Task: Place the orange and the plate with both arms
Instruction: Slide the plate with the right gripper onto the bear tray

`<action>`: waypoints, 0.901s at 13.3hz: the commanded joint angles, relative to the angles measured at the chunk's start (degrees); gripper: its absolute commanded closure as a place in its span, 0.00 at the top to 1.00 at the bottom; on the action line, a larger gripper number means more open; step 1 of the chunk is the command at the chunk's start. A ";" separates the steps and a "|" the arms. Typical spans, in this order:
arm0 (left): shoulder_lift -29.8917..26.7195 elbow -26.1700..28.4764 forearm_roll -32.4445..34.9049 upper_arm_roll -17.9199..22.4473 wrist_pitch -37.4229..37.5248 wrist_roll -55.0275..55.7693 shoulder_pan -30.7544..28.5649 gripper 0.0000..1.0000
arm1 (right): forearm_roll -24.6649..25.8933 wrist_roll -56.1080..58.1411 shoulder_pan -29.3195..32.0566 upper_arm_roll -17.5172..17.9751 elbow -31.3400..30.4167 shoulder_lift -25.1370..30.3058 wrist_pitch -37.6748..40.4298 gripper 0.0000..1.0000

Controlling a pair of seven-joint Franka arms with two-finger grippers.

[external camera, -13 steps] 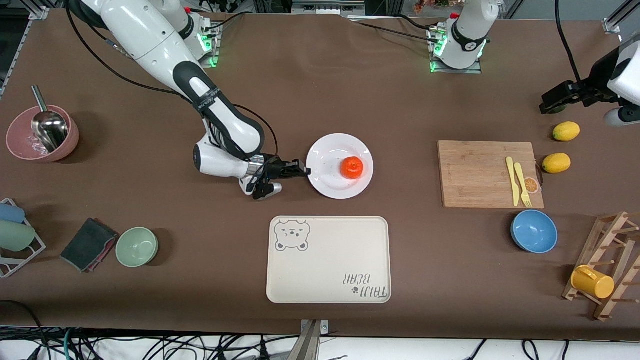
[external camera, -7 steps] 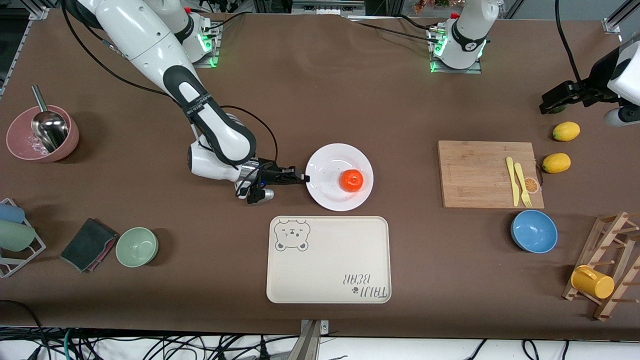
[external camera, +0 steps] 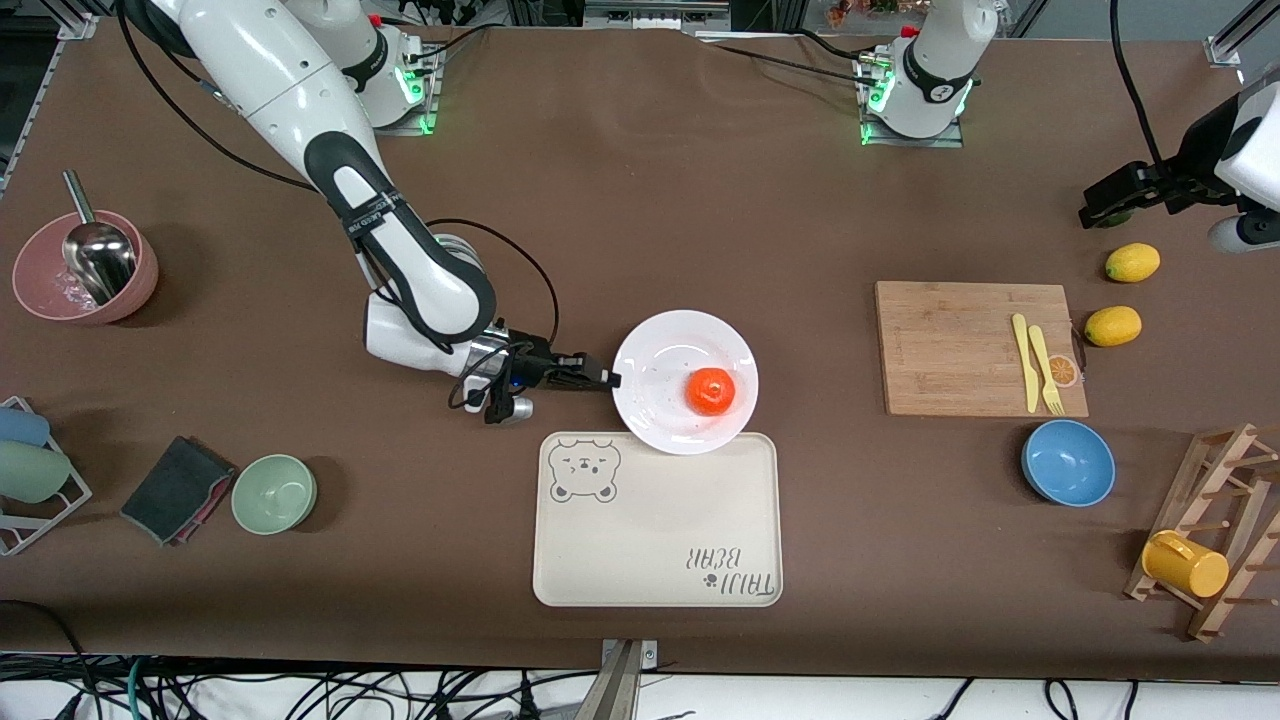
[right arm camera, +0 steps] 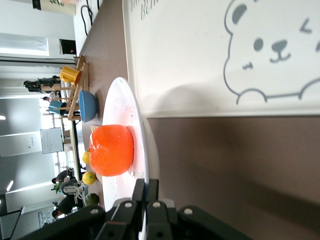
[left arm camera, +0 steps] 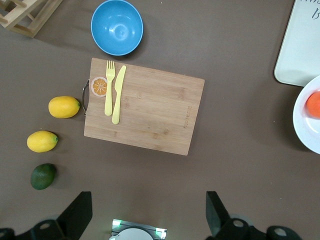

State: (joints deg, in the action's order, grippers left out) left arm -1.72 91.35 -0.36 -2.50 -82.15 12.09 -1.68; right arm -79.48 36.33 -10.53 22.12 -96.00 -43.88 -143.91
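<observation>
The plate (external camera: 660, 385), carrying the orange (external camera: 711, 391), is gripped at its rim by the closed fingers of the right gripper (external camera: 603, 379), its front edge overlapping the bear tray (external camera: 655, 530). The orange sits just ahead of the fingertips. The loading of the fruit is judged done; setting the plate fully on the tray remains. The left gripper (external camera: 1112, 204) waits with fingers spread above the surface near two lemons (external camera: 1132, 262).

Your right arm reaches low toward three o'clock, its right gripper (external camera: 606, 379) pinched tight with fingers level. Your left arm waits raised at two o'clock, left gripper (external camera: 1100, 208) spread wide.
</observation>
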 commanded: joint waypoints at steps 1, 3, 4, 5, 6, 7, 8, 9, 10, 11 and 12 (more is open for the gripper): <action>0.31 -1.35 0.37 -0.40 1.20 -0.66 -0.43 1.00 | -0.95 -2.65 0.25 0.29 7.72 -4.45 -0.58 0.00; 0.31 -1.44 0.36 -0.40 1.20 -0.66 -0.34 1.00 | -0.86 -4.60 -0.45 -1.02 13.00 -7.26 -0.76 0.00; 0.22 -1.35 0.36 -0.40 1.20 -0.66 -0.43 1.00 | -0.77 -4.77 -0.45 -1.20 14.68 -8.58 -1.19 0.00; 0.31 -1.35 0.36 -0.40 1.20 -0.66 -0.34 1.00 | -0.68 -4.78 -0.45 -1.29 16.52 -10.07 -1.46 0.00; 0.31 -1.44 0.36 -0.40 1.20 -0.66 -0.34 1.00 | -0.51 -4.69 -0.45 -1.47 18.72 -12.09 -2.50 0.00; 0.31 -1.35 0.36 -0.40 1.20 -0.66 -0.34 1.00 | -0.51 -4.78 -0.54 -1.55 21.00 -13.94 -3.91 0.00; 0.31 -1.35 0.36 -0.40 1.20 -0.66 -0.43 1.00 | -0.51 -4.78 -0.72 -1.64 23.20 -15.70 -4.10 0.00; 0.31 -1.35 0.28 -0.40 1.20 -0.66 -0.34 1.00 | -0.51 -4.78 -0.72 -1.64 25.14 -17.28 -4.10 0.00; 0.31 -1.44 0.36 -0.40 1.20 -0.66 -0.34 1.00 | -0.51 -4.69 -0.81 -1.64 26.63 -18.51 -4.10 0.00; 0.22 -1.35 0.28 -0.40 1.20 -0.66 -0.34 1.00 | -0.51 -4.78 -0.89 -1.64 27.26 -19.22 -4.18 0.00; 0.31 -1.44 0.28 -0.40 1.20 -0.66 -0.34 1.00 | -0.42 -4.69 -0.89 -1.64 27.26 -19.66 -4.19 0.00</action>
State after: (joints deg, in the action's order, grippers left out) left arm -1.72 91.33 -0.36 -2.50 -82.15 12.09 -1.68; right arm -79.57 32.06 -10.69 20.16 -72.49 -61.06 -147.38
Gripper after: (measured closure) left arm 0.000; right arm 0.965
